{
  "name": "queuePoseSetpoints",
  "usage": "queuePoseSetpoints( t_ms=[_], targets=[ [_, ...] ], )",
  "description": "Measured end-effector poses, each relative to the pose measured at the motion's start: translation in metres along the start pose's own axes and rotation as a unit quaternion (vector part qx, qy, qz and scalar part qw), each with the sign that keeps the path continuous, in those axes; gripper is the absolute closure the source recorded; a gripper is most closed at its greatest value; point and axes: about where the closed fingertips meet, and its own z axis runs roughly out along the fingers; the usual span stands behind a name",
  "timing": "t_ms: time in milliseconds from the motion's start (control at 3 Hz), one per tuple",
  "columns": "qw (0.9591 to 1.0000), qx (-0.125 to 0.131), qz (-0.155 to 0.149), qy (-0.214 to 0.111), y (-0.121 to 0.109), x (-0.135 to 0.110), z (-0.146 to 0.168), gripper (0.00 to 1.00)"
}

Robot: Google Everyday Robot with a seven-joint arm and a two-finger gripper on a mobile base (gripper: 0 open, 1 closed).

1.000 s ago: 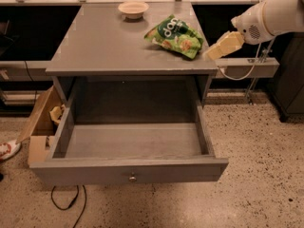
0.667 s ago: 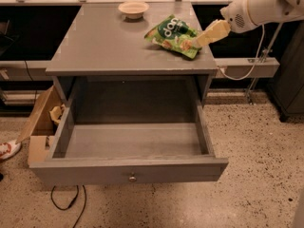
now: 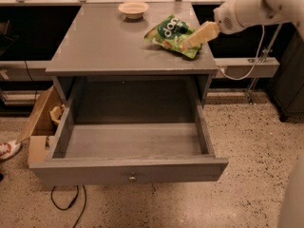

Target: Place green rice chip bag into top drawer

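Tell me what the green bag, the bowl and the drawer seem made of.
The green rice chip bag: probably thin plastic film, crinkled, slightly glossy. The bowl: smooth cream ceramic or plastic; unclear which. The top drawer: seemingly painted wood, matt grey, metal knob. The gripper is at the bag's right edge.

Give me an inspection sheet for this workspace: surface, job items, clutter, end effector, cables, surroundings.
Surface: grey cabinet top, holding the bag and a bowl.
Job's things: green bag lies on the top's right part; drawer pulled open, nothing seen inside.
Clutter: cream bowl at the back of the top.
Grippers: end effector at the bag's right edge, contact unclear.
Cables: black cable on the floor below the drawer; white cord hanging at right.
Surroundings: cardboard box and a shoe on the floor at left.
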Motion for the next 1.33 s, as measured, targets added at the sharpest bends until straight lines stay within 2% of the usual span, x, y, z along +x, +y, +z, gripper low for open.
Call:
queuePoseSetpoints(
  t_ms=[333,667,1000,1333],
  targets=[
    [0.9995,0.031,0.000,-0.011,-0.013,-0.008,0.043,0.00],
    [0.9993,0.033,0.007,-0.014,-0.013,-0.011,0.077,0.00],
    [0.9997,0.018,0.015,-0.012,-0.006,-0.010,0.108,0.00],
    [0.9999,-0.006,0.014,-0.008,0.006,-0.008,0.134,0.15]
  ],
)
